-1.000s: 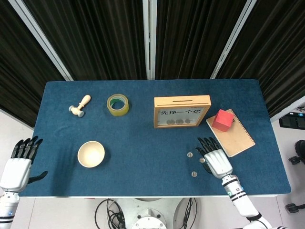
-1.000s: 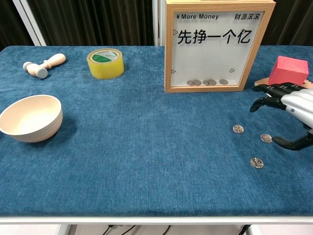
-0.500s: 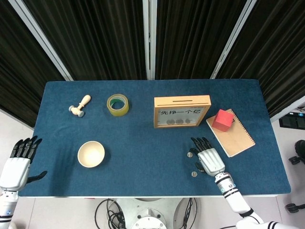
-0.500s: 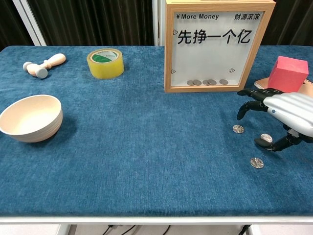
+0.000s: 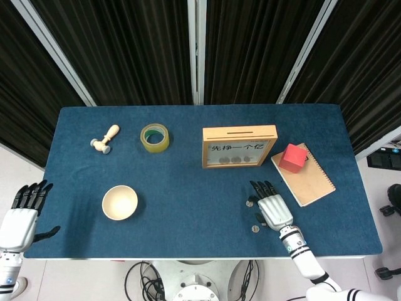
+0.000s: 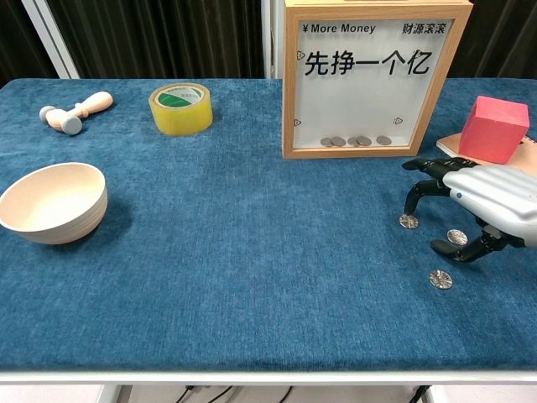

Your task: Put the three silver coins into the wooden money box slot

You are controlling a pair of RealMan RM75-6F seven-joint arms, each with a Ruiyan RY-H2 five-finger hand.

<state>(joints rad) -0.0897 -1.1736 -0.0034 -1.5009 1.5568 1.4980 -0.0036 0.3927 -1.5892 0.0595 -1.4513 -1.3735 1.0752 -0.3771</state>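
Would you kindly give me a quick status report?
Right hand open, over the coins; left hand open off-table. All three coins on cloth. Money box slot unobstructed.

Bowl lower left, tape roll and wooden mallet upper left, red cube on notebook right.

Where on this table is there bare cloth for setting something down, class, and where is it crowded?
Free: the wide patch between the bowl and the coins, in front of the tape roll. Crowded: the right side, where the right hand hovers over the coins near the money box, red block and notebook.
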